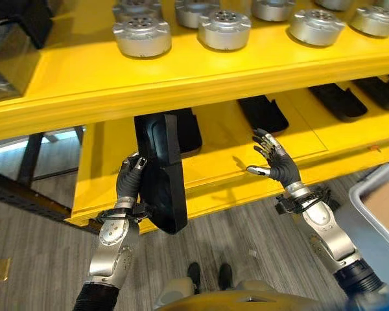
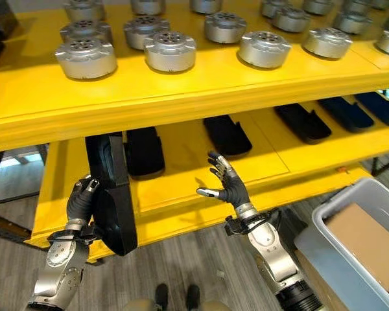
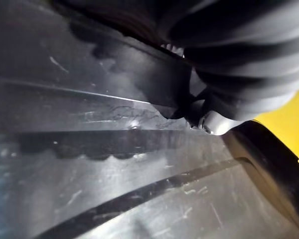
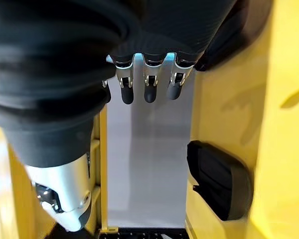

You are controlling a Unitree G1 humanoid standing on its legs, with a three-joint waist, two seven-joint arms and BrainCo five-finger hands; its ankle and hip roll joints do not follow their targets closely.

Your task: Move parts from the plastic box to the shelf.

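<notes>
My left hand (image 1: 128, 181) is shut on a long black plastic part (image 1: 161, 172), held on its side, its far end over the lower yellow shelf (image 1: 201, 175). The same part (image 3: 114, 149) shows close up in the left wrist view. My right hand (image 1: 277, 161) hovers open, fingers spread, over the lower shelf's front edge and holds nothing; its fingers (image 4: 150, 82) hang straight in the right wrist view. Several black parts lie flat on the lower shelf, such as one (image 2: 227, 134) just beyond the right hand. The grey plastic box (image 2: 330, 243) stands on a cardboard box at the right.
The upper yellow shelf (image 2: 181, 84) carries several round silver metal discs (image 2: 168, 50). A cardboard piece (image 2: 366, 243) lies inside the grey box. A dark metal frame (image 1: 32, 155) stands at the left of the shelf. Grey wood-pattern floor lies below.
</notes>
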